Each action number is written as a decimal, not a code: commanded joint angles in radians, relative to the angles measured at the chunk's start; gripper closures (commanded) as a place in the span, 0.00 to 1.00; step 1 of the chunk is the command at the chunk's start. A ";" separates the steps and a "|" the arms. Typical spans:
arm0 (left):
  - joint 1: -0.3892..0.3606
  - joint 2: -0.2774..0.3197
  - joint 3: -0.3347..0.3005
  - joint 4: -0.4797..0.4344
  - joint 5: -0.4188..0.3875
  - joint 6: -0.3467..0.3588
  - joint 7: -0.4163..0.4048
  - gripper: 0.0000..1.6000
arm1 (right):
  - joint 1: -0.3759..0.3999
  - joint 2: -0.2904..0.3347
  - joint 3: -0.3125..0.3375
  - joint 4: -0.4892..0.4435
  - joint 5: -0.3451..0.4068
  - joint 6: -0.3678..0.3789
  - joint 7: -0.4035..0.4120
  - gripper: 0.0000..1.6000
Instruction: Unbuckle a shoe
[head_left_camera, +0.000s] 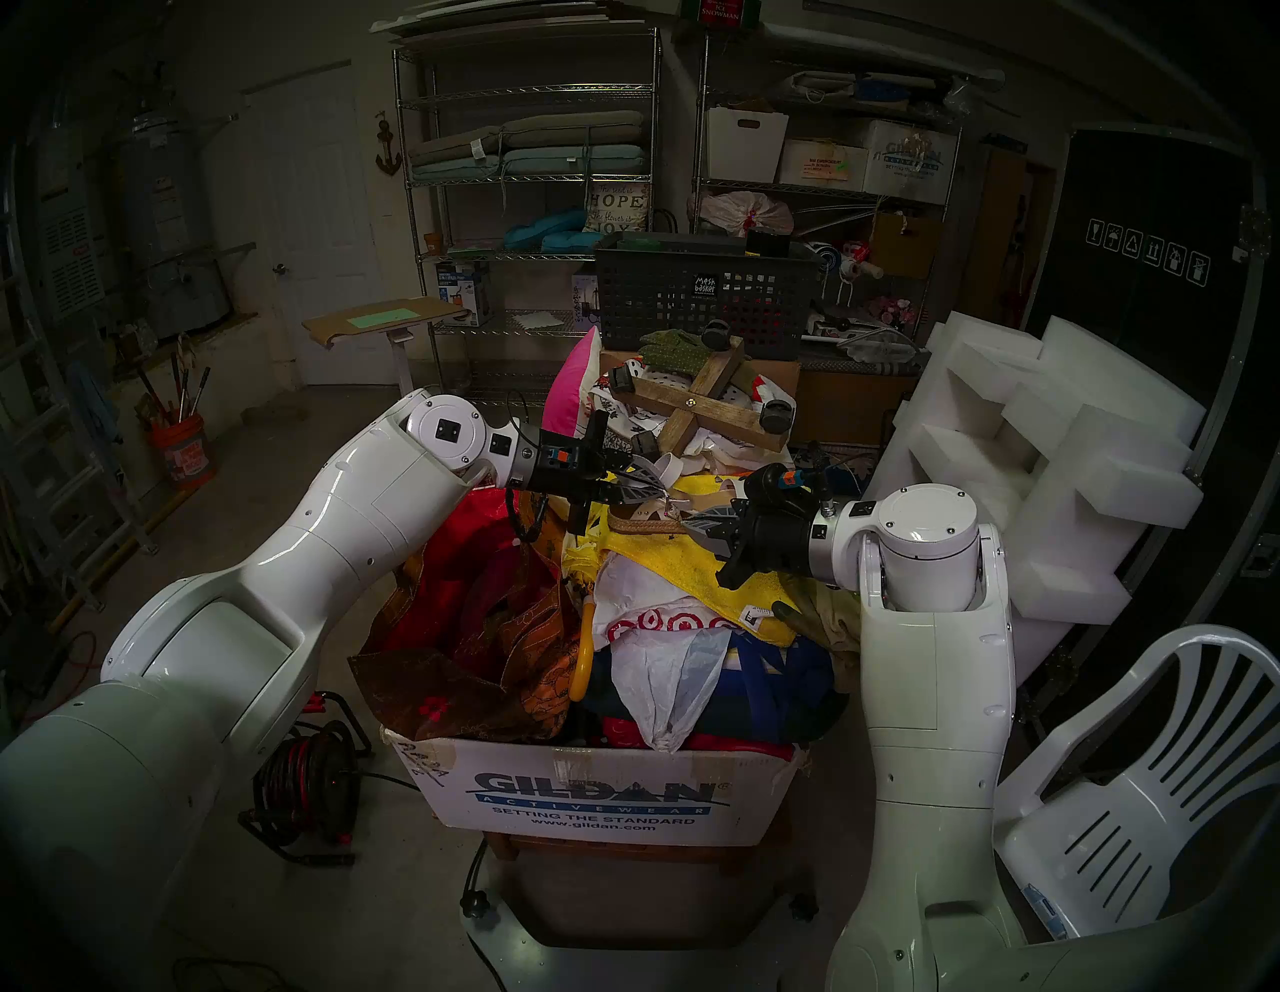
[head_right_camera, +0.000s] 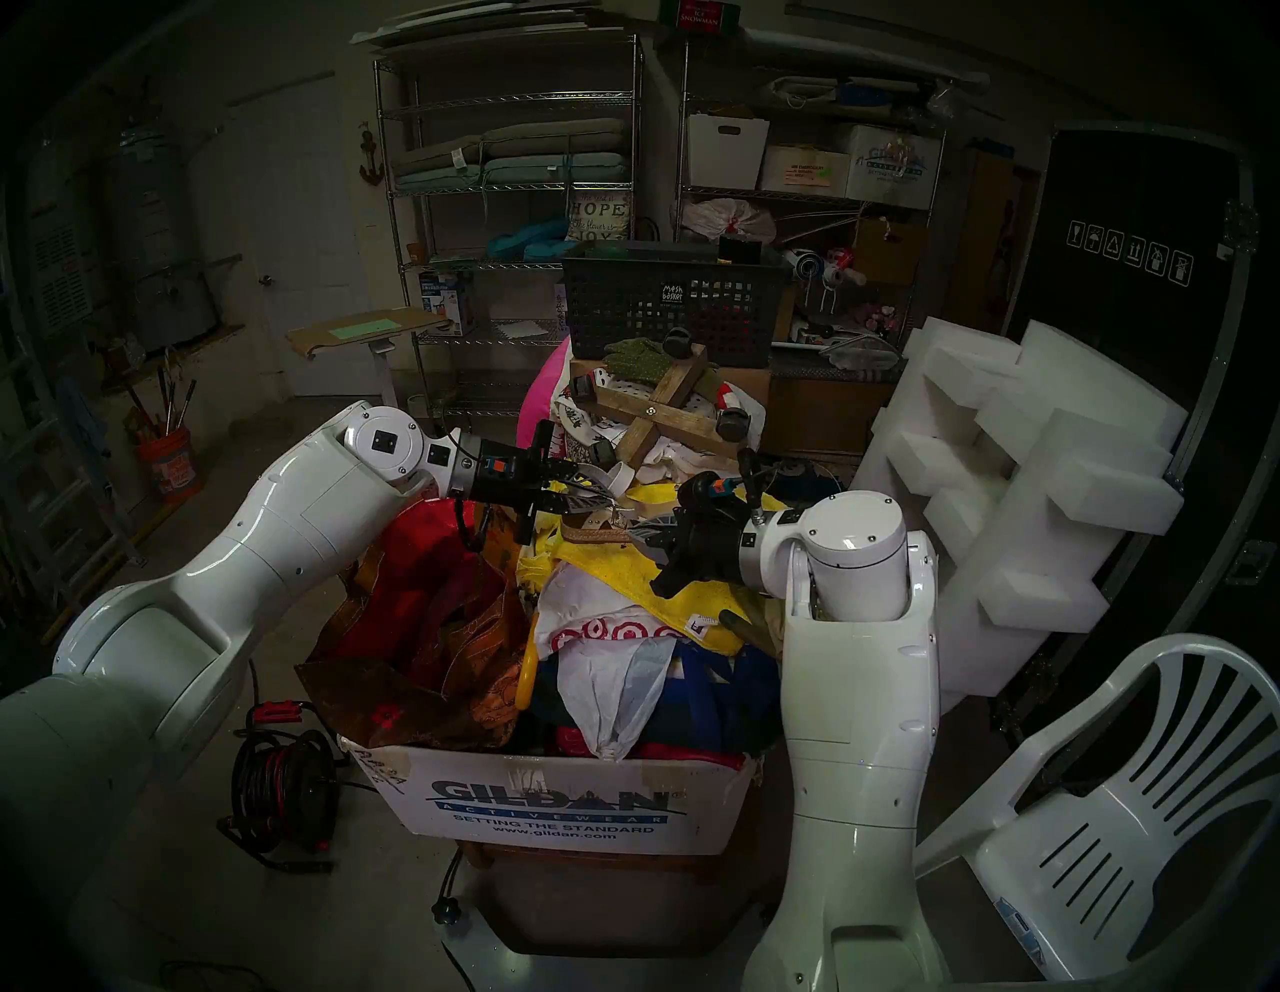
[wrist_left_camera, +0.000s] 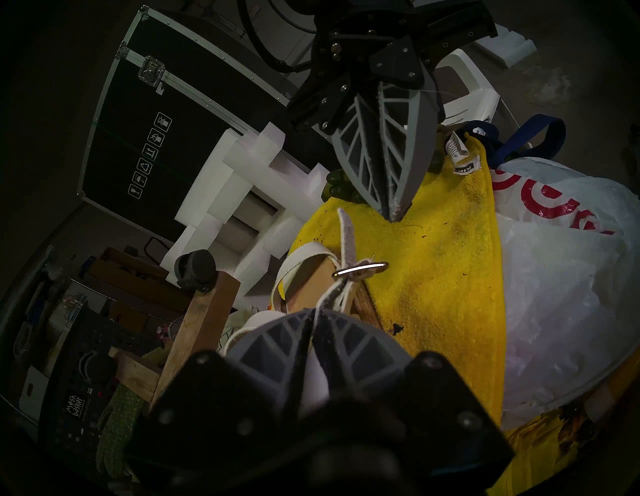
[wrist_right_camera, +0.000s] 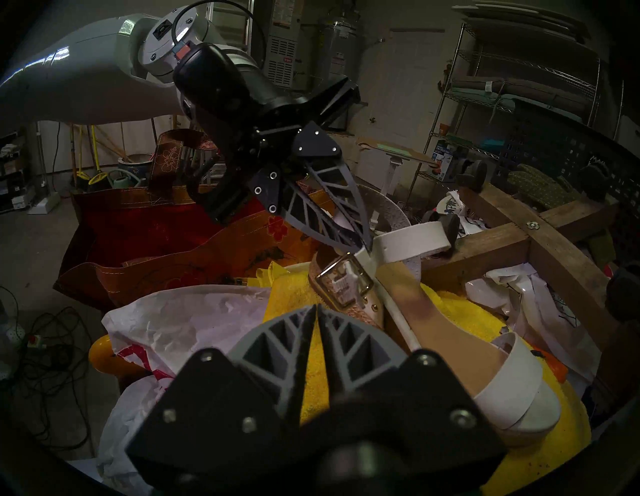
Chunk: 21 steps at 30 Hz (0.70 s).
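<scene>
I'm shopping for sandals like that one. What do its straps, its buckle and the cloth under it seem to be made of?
Sandal straps: smooth cream-white leather or imitation, faintly glossy; which, I can't tell.
Buckle: metal, by its bright glinting frame.
Yellow cloth: terry towelling, judging by its nubby looped surface and sewn-in label.

The shoe lies on a towel between the two hands. Its buckle sits just before the right hand, below the left hand.

Glossy white arms, black wrist housings with orange tabs, grey lattice-ribbed gripper fingers, silver screws
</scene>
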 joint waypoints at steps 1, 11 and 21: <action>-0.022 0.000 -0.010 -0.012 -0.006 0.007 -0.001 0.59 | 0.018 -0.007 0.000 -0.010 0.012 -0.002 0.004 0.66; -0.026 -0.007 -0.008 -0.003 -0.001 0.009 0.001 0.59 | 0.020 -0.009 0.000 -0.002 0.012 -0.011 0.005 0.64; -0.027 -0.008 -0.007 -0.002 0.000 0.010 0.000 0.59 | 0.021 -0.011 -0.011 0.000 0.002 -0.017 0.002 0.58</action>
